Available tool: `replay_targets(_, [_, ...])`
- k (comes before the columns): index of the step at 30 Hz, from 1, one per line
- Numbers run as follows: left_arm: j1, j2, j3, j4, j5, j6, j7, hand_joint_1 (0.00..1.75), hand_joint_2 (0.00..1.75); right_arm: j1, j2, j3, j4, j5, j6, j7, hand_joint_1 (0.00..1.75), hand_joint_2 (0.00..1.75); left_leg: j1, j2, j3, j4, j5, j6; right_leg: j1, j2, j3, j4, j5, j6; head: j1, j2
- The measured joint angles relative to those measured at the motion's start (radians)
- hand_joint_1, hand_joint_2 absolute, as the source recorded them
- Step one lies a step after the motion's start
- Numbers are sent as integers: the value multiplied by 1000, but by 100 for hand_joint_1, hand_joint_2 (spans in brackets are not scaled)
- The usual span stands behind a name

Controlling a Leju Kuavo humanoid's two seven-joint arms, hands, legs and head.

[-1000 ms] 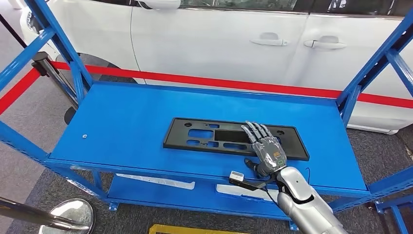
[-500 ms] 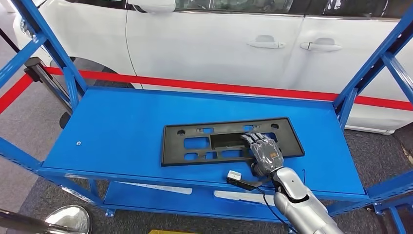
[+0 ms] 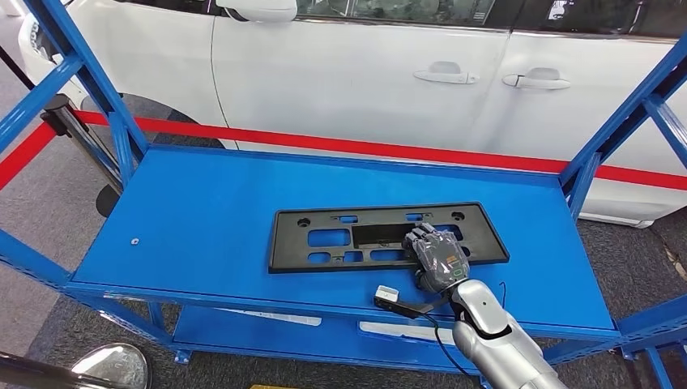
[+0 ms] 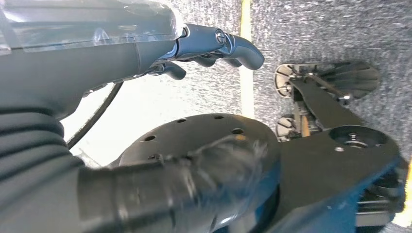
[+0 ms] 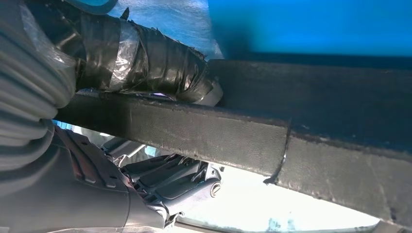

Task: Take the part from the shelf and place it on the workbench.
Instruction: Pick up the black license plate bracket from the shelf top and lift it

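The right hand [image 3: 436,258] grips the near edge of the part [image 3: 381,235], a flat black plastic plate with cut-outs. In the head view its fingers curl over the top of the plate, right of centre. The right wrist view, from under the plate's edge, shows more: the thick taped thumb [image 5: 145,60] lies against one face of the plate's dark rim [image 5: 252,141], while the darker fingers [image 5: 165,177] sit on the other face, so the rim is clamped between them. The head view cannot show whether the plate's near edge is lifted or flat on the shelf [image 3: 202,219].

The plate lies on the blue top deck of the shelf, towards its right half, its long side roughly along the shelf's front edge and slightly skewed. Blue uprights stand at both ends of the shelf. Behind it runs a red belt [image 3: 364,146], and beyond that stands a white car [image 3: 364,73].

The left wrist view looks down at grey carpet [image 4: 311,34] with a yellow line. There the left hand [image 4: 209,51] hangs with its fingers loosely curled and nothing in them.
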Motion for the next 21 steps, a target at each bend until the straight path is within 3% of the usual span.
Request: replay_targets(21, [-2, 0, 34, 0, 21, -4, -24, 0, 175, 41, -15, -22, -75, -27, 7, -13, 175, 175, 1, -3, 0, -2, -1, -1, 1, -2, 0, 1, -3, 4, 0, 0])
